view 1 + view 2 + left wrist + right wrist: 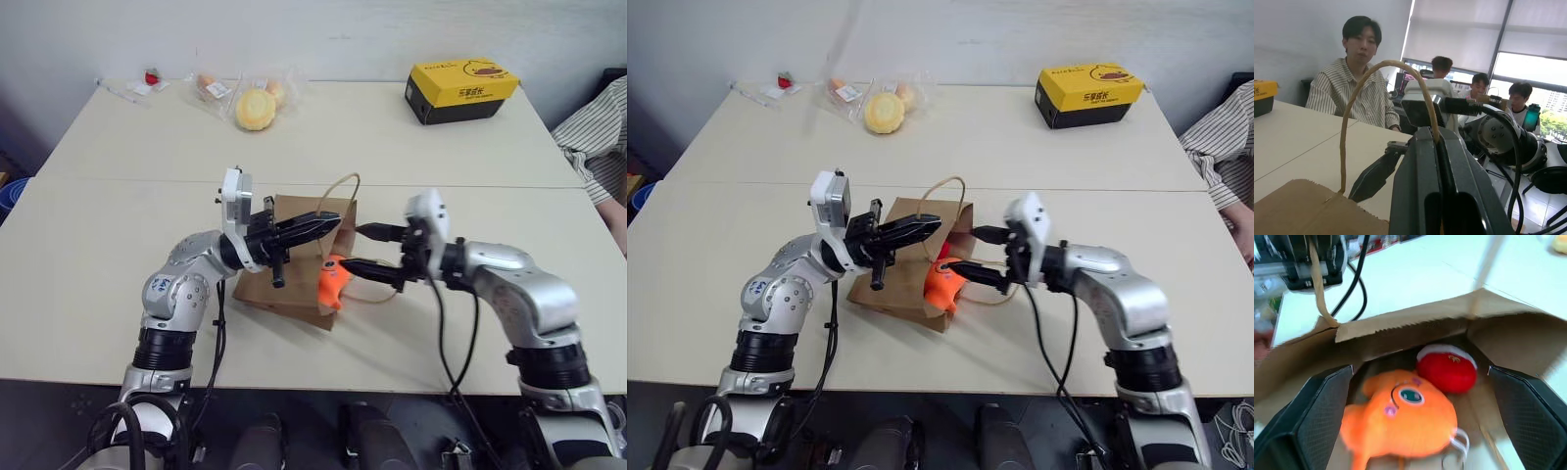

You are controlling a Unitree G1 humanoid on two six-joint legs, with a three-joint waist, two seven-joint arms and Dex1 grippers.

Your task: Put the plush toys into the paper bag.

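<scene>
Left pincer clenched on the handle, holding the bag open at frame centre; right pincer released, fish half inside beside the red toy; nudge the fish deeper, keeping the mouth lifted

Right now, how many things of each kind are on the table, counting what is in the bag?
Plush toys: 2, the orange fish and the red-and-white ball, both at the bag's mouth
Paper bag: 1
Yellow and black box: 1
Yellow bun in clear wrapping: 1
Other wrapped snacks beside it: cannot tell the count
Total counted: 5
</scene>
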